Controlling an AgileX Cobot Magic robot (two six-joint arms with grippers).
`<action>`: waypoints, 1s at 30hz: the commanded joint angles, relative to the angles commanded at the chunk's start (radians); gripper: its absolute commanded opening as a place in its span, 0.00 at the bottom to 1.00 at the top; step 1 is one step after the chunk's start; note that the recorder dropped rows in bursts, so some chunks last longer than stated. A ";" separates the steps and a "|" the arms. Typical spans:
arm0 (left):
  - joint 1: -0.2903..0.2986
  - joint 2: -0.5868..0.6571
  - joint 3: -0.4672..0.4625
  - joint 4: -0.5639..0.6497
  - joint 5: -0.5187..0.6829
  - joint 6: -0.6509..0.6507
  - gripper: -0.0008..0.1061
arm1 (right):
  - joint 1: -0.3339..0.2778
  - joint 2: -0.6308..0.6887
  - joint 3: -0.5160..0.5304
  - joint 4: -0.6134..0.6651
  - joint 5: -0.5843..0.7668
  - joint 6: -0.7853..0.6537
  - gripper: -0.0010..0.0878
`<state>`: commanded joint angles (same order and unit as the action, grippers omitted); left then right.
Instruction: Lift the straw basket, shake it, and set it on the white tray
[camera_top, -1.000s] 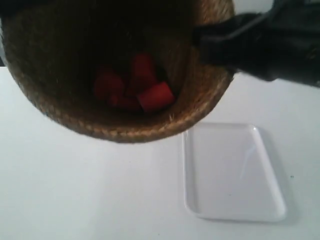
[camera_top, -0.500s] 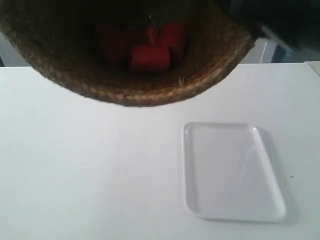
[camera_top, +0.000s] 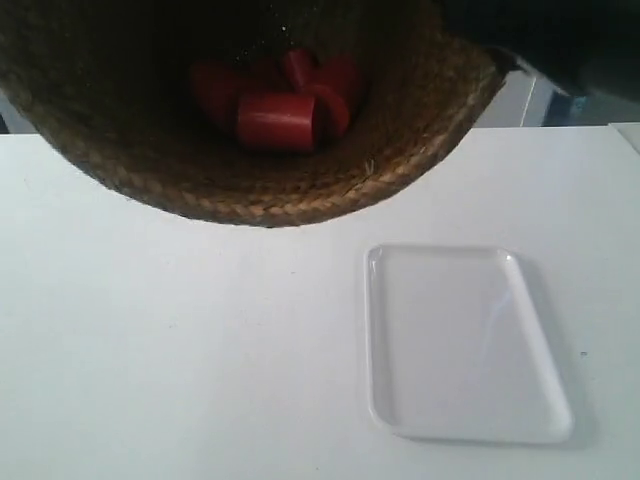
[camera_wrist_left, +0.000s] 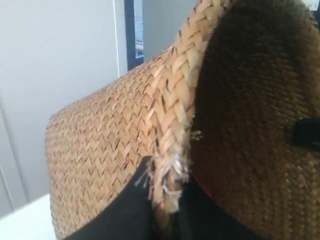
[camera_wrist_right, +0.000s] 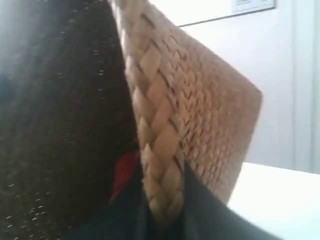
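Observation:
The straw basket (camera_top: 400, 150) hangs in the air close to the exterior camera, filling the view's top, its mouth toward me. Several red cylinders (camera_top: 276, 120) lie inside it. My left gripper (camera_wrist_left: 167, 200) is shut on the basket's braided rim (camera_wrist_left: 175, 115), one black finger outside the wall and one inside. My right gripper (camera_wrist_right: 162, 210) is shut on the opposite stretch of rim (camera_wrist_right: 155, 135) the same way. The white tray (camera_top: 462, 340) lies bare on the table at the lower right, below and to the right of the basket.
The white table (camera_top: 170, 350) spreads under the basket and around the tray. A dark arm (camera_top: 560, 40) shows at the exterior view's top right. Pale walls stand behind the basket in both wrist views.
The basket has risen toward the view's top and shifted slightly right; its rim dipped slightly again in the last half second. The red cylinders inside have tumbled and regrouped. The tray has not moved.

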<state>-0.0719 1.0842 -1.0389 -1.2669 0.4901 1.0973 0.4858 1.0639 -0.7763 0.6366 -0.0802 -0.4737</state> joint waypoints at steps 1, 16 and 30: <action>0.000 -0.004 -0.016 -0.005 0.043 -0.012 0.01 | -0.002 -0.012 -0.021 0.003 0.096 0.005 0.01; 0.000 -0.093 -0.057 -0.042 0.150 0.032 0.01 | -0.015 -0.131 -0.143 0.026 0.334 0.027 0.01; 0.009 -0.083 0.092 -0.260 0.055 0.273 0.01 | 0.011 -0.097 0.004 -0.003 -0.024 0.023 0.01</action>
<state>-0.0626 1.0009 -0.9467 -1.5270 0.5453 1.3705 0.4971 0.9669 -0.7723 0.6332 -0.1045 -0.4507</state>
